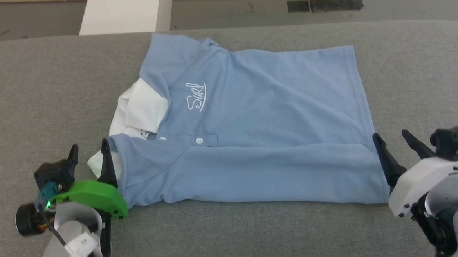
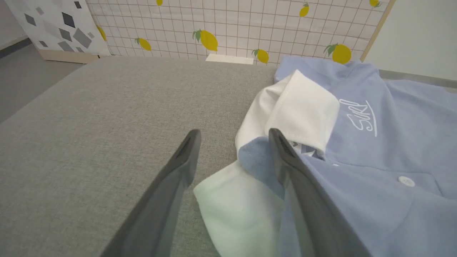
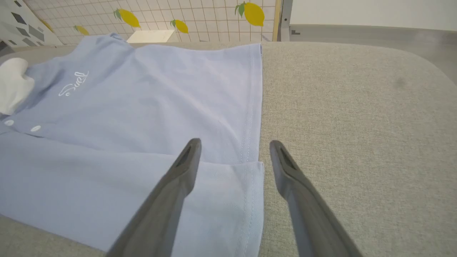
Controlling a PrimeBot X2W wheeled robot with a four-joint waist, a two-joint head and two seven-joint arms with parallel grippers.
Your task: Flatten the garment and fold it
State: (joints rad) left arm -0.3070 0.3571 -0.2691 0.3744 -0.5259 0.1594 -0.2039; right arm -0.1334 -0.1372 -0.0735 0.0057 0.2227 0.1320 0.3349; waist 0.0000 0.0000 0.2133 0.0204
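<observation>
Garment (image 1: 259, 115) is laid sideways on the grey fabric-covered counter (image 1: 35, 95), light blue, mostly flat with light creases. White collar (image 1: 143, 107) is turned toward the robot's left, and the hem (image 1: 362, 98) toward its right. White script embroidery (image 1: 196, 97) and two white buttons (image 1: 199, 140) are seen face up. The near long edge is folded over onto the body, so a doubled layer is formed along the near side.

Left gripper (image 1: 89, 148) is placed at the collar end, jaws spread, nothing pinched. In the left wrist view, one finger of the left gripper (image 2: 234, 132) is seen over the blue fabric beside the collar, the other over bare counter. The cloth is not touched.

Right gripper (image 1: 390, 135) is placed at the near hem corner, jaws spread, nothing pinched. In the right wrist view, the hem is straddled by the right gripper (image 3: 234, 143): one finger over the folded layer, one over the counter.

A lemon-print tiled panel (image 2: 209, 39) is seen behind the counter, and a white block (image 1: 125, 12) at its far edge.
</observation>
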